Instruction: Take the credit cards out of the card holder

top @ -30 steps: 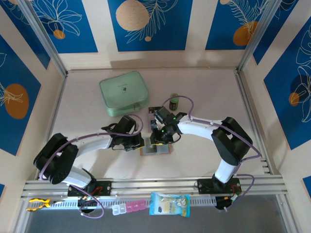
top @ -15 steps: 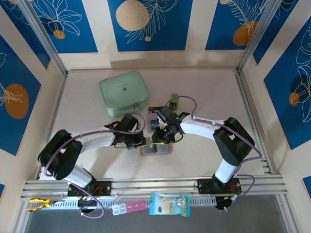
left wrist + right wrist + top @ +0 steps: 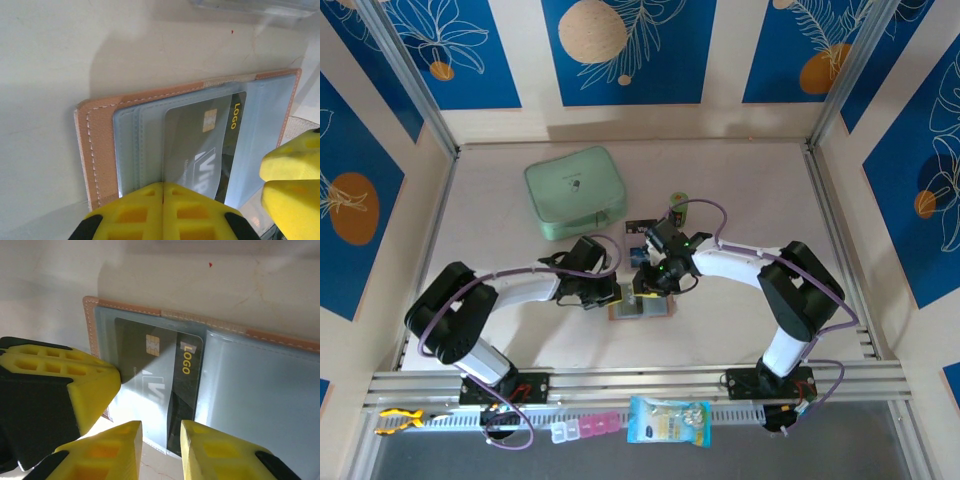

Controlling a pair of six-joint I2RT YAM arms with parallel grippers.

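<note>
Extraction step: tan leather card holder (image 3: 97, 150) lies open on the table (image 3: 50, 50), left gripper (image 3: 163, 200) clenched pinning its edge, right gripper (image 3: 161, 440) parted astride the black white-marked credit card (image 3: 150, 365), which next needs pinching and sliding from its clear pocket (image 3: 250, 390).

You see the holder (image 3: 640, 309) lying open by the near edge of the table (image 3: 750, 180), a card (image 3: 150, 365) in its pocket; the case (image 3: 574, 192) lies behind, leftward.

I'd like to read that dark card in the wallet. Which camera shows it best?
The right wrist view: the black card shows its chip and LOGO lettering clearly. The left wrist view has it hazier under plastic. From the top, the arms cover much of the card holder.
</note>
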